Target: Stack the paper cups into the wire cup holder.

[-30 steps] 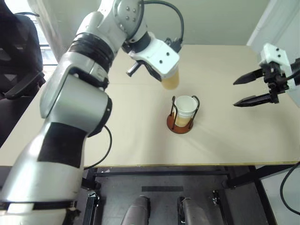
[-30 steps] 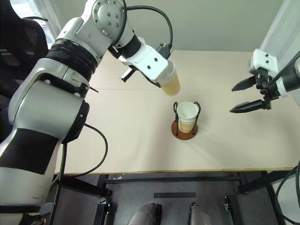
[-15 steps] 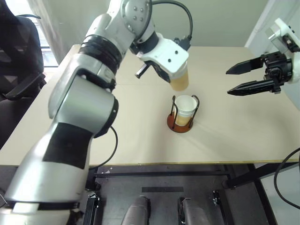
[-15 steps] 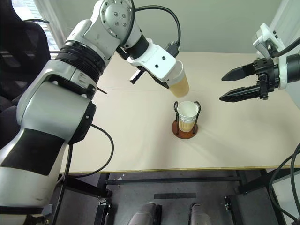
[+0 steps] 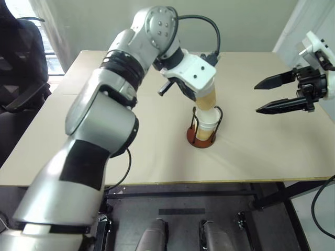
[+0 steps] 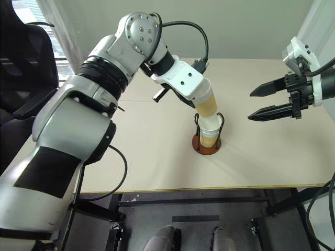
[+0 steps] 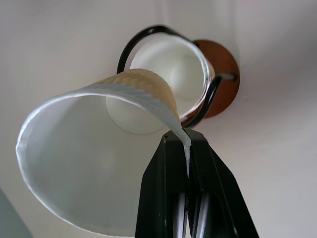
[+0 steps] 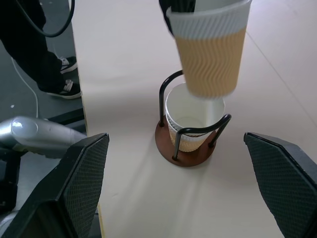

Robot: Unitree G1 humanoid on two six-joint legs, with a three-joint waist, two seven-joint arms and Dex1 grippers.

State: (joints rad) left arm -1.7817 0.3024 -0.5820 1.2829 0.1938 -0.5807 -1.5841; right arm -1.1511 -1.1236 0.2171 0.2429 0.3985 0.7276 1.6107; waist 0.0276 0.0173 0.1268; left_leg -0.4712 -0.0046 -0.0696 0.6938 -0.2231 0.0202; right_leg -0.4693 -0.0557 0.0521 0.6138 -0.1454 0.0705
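A tan paper cup [image 5: 205, 97] with a white rim hangs tilted from my left gripper [image 7: 187, 149], which is shut on the cup's rim. The cup's bottom is just over the mouth of another paper cup [image 5: 207, 124] standing in the wire cup holder [image 5: 193, 137]. I cannot tell whether the two cups touch. The holder has a reddish-brown disc base and black wire loops, and stands mid-table. My right gripper [image 5: 257, 98] is open and holds nothing. It hovers to the right of the holder, well apart from it, pointing toward it.
The tan table [image 5: 131, 151] has bare room on every side of the holder, and its front edge [image 5: 209, 182] runs below it. A black office chair [image 5: 21, 63] stands off the table's left side. A person's legs and shoes [image 8: 64, 84] are beside the table.
My left gripper has carried the held cup right and down, from up and left of the holder to just over the cup in it. My right gripper stays open and has moved up and across a little.
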